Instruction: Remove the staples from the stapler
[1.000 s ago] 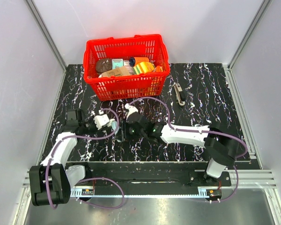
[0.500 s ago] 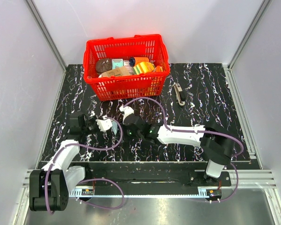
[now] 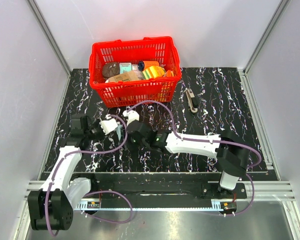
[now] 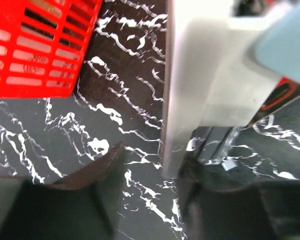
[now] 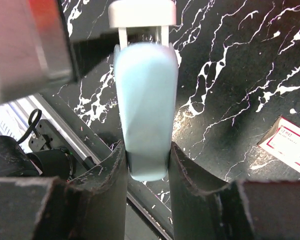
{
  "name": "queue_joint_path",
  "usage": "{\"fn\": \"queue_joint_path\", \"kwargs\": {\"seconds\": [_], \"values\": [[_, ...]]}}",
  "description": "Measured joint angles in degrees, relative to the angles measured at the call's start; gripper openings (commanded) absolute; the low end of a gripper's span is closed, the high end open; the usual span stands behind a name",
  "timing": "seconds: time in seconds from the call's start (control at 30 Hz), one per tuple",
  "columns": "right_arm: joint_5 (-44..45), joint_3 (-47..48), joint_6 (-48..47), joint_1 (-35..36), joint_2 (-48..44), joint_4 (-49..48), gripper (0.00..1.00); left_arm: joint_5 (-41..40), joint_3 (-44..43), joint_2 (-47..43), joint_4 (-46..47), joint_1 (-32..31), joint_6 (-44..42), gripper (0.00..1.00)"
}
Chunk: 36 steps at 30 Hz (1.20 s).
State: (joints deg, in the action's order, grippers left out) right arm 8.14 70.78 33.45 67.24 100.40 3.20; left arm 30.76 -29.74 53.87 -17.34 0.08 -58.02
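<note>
The stapler (image 5: pixel 145 115) in hand is pale blue with a white part and a grey metal strip. My right gripper (image 5: pixel 147 155) is shut on its blue body and holds it above the table. In the top view the stapler (image 3: pixel 121 132) hangs between the two grippers, left of centre. The left wrist view shows its white part (image 4: pixel 215 75) and metal strip (image 4: pixel 171 125) up close. The strip's end sits between the fingers of my left gripper (image 4: pixel 150 172), close to the right one. That gripper is open and marbled table shows in the gap.
A red basket (image 3: pixel 135 46) full of goods stands at the back; its wall (image 4: pixel 35 45) is near the left gripper. A slim dark object (image 3: pixel 191 100) lies at the back right. A small red-and-white box (image 5: pixel 290 145) lies on the table. The metal rail (image 3: pixel 155 202) runs along the near edge.
My right arm has carried the stapler a little to the left, toward the left gripper. The left gripper was shut and has opened its jaws beside the metal strip.
</note>
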Motion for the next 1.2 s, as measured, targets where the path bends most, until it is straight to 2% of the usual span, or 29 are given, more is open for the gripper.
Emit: {"fn": "queue_joint_path", "kwargs": {"seconds": [0.07, 0.1, 0.13, 0.37, 0.67, 0.87, 1.13, 1.2], "values": [[1.3, 1.9, 0.1, 0.6, 0.0, 1.9, 0.00, 2.0, -1.9, -1.2, -3.8, -0.2, 1.9, 0.91], [1.5, 2.6, 0.3, 0.6, 0.0, 2.9, 0.00, 3.3, -2.7, -1.7, -5.8, -0.2, 3.0, 0.98], [1.4, 3.1, 0.7, 0.4, 0.0, 3.5, 0.00, 5.0, -3.4, -2.1, -8.1, -0.2, 4.1, 0.99], [2.5, 5.7, 2.7, -3.4, 0.4, 7.0, 0.00, 16.9, -7.3, -1.8, -23.0, -1.2, 10.9, 0.99], [2.8, 12.9, 3.0, -4.6, 7.5, 18.7, 0.00, 23.6, -22.9, -0.5, -24.5, 6.0, 26.8, 0.99], [2.5, 23.5, 2.7, -4.6, 16.3, 29.3, 0.00, 22.9, -25.0, -1.9, -22.9, 7.3, 34.8, 0.99], [1.2, 38.2, 1.7, -4.9, 28.3, 40.7, 0.00, 18.7, -25.0, -2.1, -22.6, 7.6, 40.3, 0.99], [1.3, 42.5, 1.4, -5.1, 31.0, 43.3, 0.03, 17.8, -25.0, -2.2, -21.8, 7.7, 41.6, 0.99]]}}
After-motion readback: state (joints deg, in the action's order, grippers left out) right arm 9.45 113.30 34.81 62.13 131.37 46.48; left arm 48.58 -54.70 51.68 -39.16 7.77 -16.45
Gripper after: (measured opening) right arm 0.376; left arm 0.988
